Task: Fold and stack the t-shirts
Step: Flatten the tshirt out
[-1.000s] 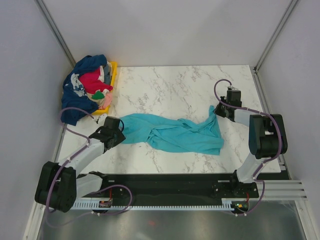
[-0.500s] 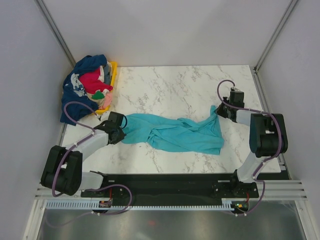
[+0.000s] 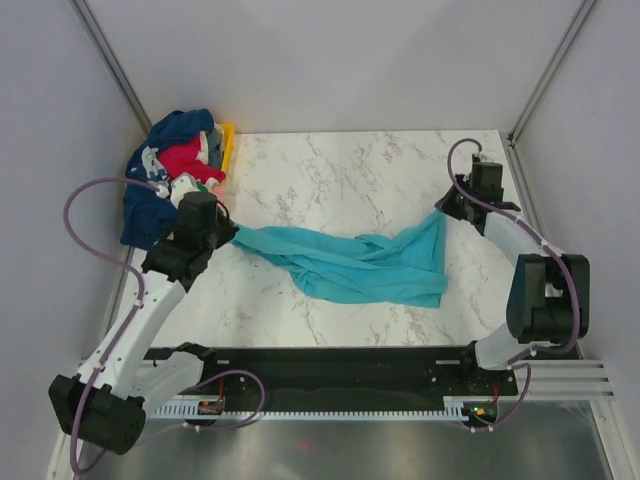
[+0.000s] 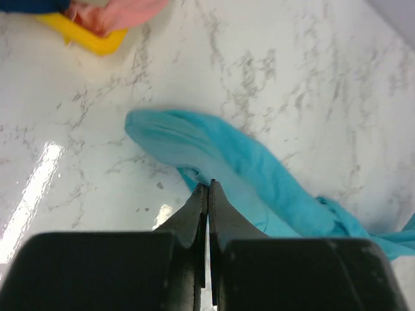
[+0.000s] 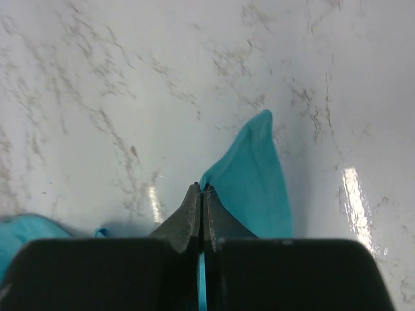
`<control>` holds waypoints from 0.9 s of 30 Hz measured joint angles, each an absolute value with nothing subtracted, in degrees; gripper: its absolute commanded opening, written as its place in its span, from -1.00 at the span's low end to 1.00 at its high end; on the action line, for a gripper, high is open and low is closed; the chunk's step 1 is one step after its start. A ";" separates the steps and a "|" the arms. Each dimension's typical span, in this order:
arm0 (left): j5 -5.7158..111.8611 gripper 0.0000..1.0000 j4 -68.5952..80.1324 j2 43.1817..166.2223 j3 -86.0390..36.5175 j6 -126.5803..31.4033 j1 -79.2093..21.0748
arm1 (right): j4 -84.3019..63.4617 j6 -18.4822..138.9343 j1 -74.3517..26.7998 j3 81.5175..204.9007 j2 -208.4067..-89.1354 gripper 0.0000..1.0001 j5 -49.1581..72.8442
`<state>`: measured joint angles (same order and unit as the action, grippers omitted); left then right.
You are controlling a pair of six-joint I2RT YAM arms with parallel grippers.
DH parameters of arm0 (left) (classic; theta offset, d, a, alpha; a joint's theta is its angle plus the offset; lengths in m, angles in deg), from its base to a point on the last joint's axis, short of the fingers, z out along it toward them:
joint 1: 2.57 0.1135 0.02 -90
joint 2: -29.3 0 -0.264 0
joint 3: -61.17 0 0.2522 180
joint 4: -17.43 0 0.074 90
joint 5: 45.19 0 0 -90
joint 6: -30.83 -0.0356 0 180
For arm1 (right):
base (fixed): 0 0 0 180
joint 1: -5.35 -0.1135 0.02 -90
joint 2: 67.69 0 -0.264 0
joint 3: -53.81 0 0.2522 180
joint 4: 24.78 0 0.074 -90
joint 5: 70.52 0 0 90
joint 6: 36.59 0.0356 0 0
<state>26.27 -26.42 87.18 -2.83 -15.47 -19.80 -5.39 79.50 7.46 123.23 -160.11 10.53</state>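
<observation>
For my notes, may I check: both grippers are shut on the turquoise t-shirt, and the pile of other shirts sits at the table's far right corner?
Only the side is wrong: the top external view shows the pile of other shirts at the far left corner. Both the left gripper and right gripper are shut on the turquoise t-shirt.

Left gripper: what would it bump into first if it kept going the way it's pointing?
The teal shirt, right away: the left gripper is shut on its edge. Past that cloth it would probably reach the marble table, though the depth is hard to judge.
</observation>
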 measured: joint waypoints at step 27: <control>30.11 -0.96 -36.37 77.61 -8.29 -23.77 -19.78 | 15.18 75.63 6.91 159.49 -175.06 0.96 9.00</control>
<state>30.11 -36.37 77.61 -8.29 -23.77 -19.78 15.18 75.63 6.91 159.49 -175.06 9.00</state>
